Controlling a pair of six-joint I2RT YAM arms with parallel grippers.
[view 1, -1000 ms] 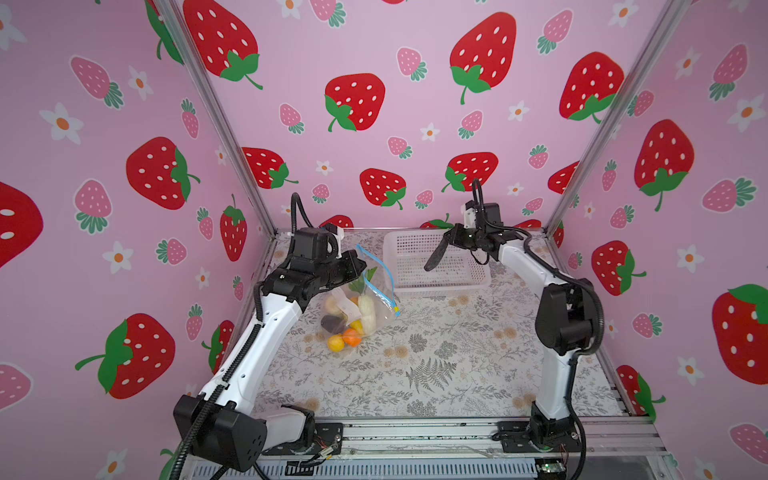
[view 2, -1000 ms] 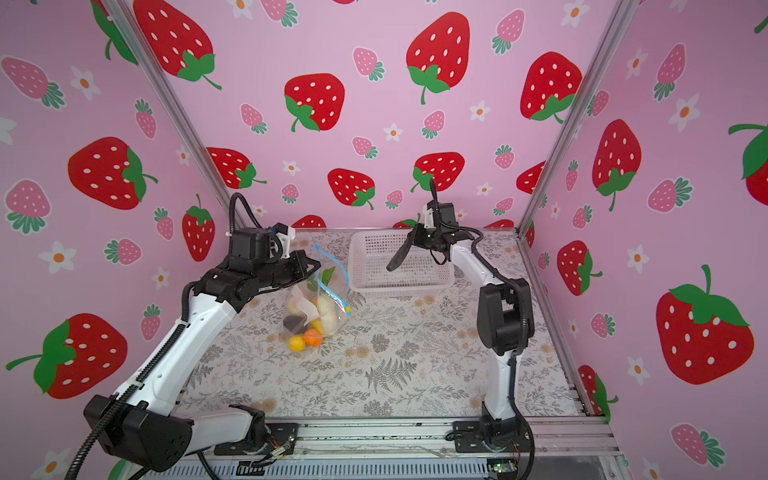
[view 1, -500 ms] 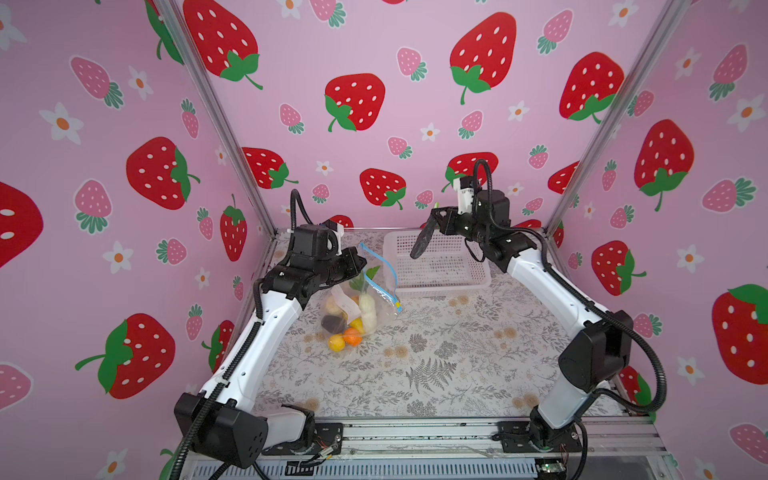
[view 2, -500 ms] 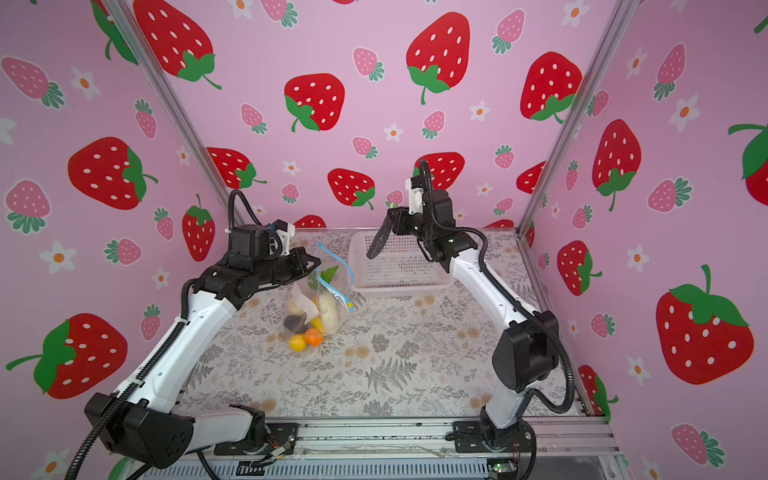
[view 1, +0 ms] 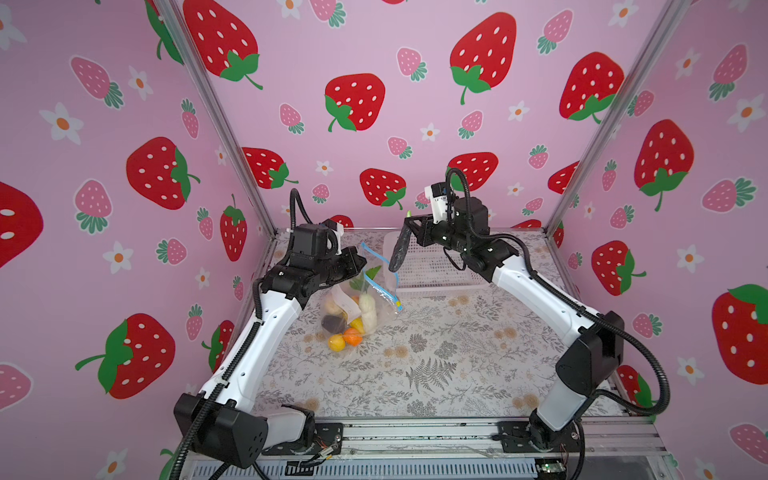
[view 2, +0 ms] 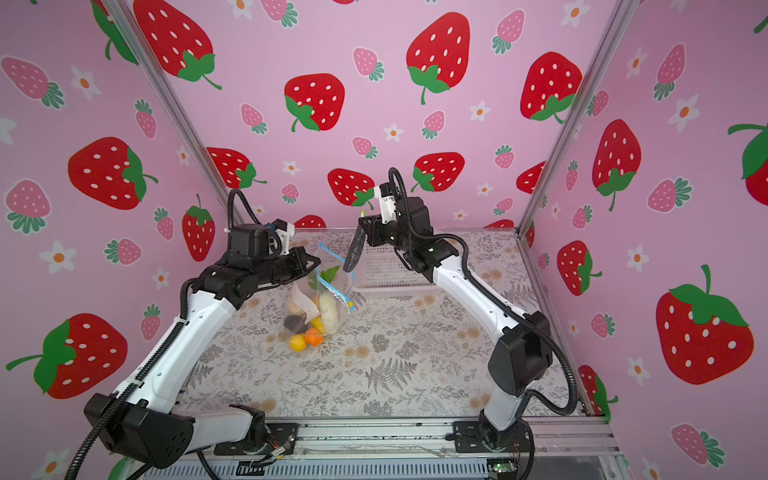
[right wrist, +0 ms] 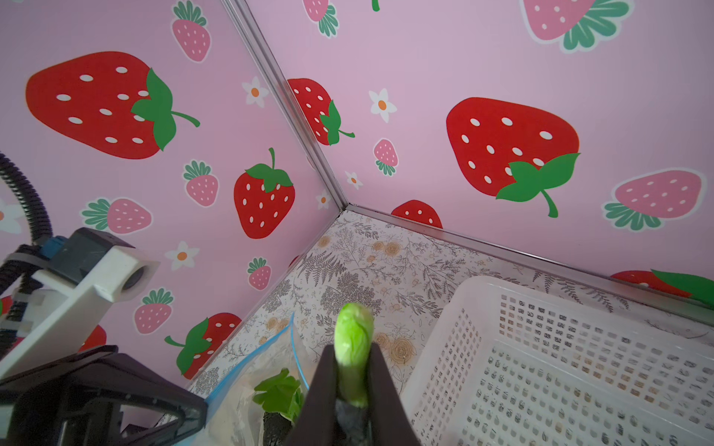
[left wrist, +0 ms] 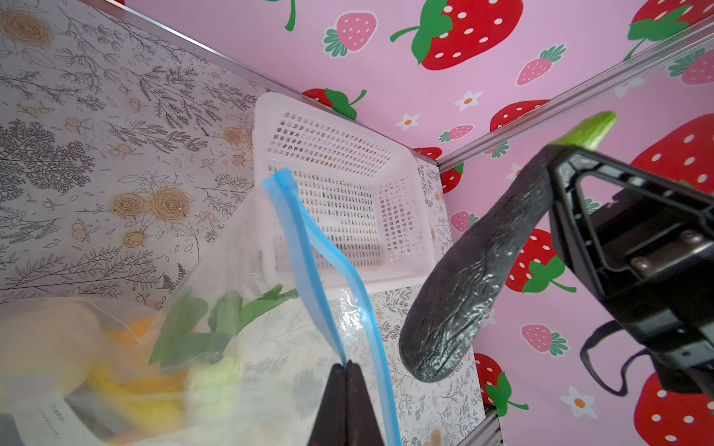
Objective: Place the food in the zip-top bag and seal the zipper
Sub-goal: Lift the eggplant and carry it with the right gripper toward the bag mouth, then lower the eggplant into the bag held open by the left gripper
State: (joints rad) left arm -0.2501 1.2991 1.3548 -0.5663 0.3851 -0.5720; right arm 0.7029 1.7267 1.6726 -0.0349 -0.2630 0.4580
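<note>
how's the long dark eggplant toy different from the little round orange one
The long, wrinkled purple-black toy eggplant is far longer than the small round orange toy fruit. The eggplant hangs in the air, held at its green stem end by the right gripper; the orange fruit lies low in the clear crinkly zip-top bag. So the eggplant is outside the bag, the orange fruit inside. Both are toy food.
</note>
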